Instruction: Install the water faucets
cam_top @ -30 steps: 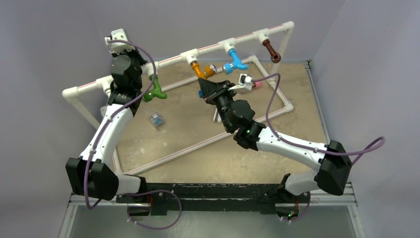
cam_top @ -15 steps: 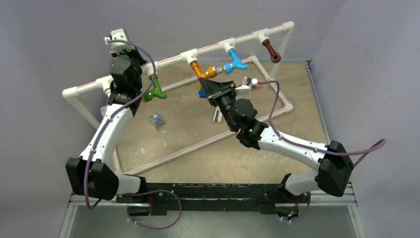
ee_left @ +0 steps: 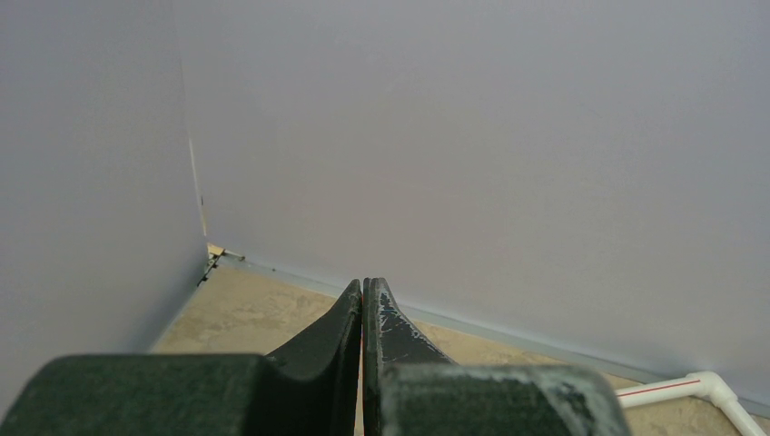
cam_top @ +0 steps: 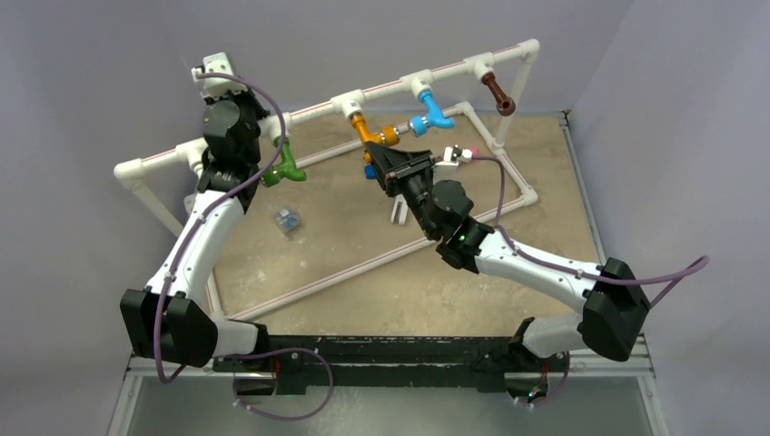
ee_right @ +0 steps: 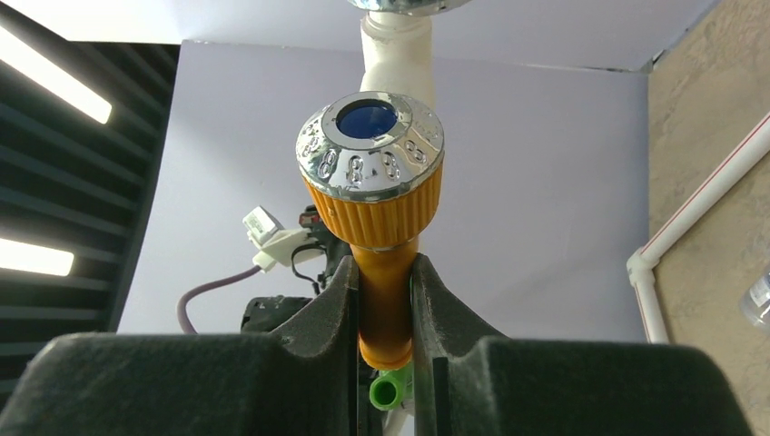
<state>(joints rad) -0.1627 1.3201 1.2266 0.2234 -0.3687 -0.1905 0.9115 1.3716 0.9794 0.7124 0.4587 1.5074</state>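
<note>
A white pipe frame carries four faucets on its raised rail: green, orange, blue, brown. My right gripper is shut on the orange faucet; its fingers squeeze the orange stem below the chrome-ringed nozzle cap. The green faucet's nozzle shows behind the stem. My left gripper is shut and empty, held high by the left end of the rail and facing the back wall.
A small clear cylinder lies on the tan table left of centre. A small white part lies beside the right arm. The frame's low pipes run across the table. Walls close in at back and sides.
My right gripper still grips the orange faucet's stem; its wrist has turned. The left arm has not moved.
</note>
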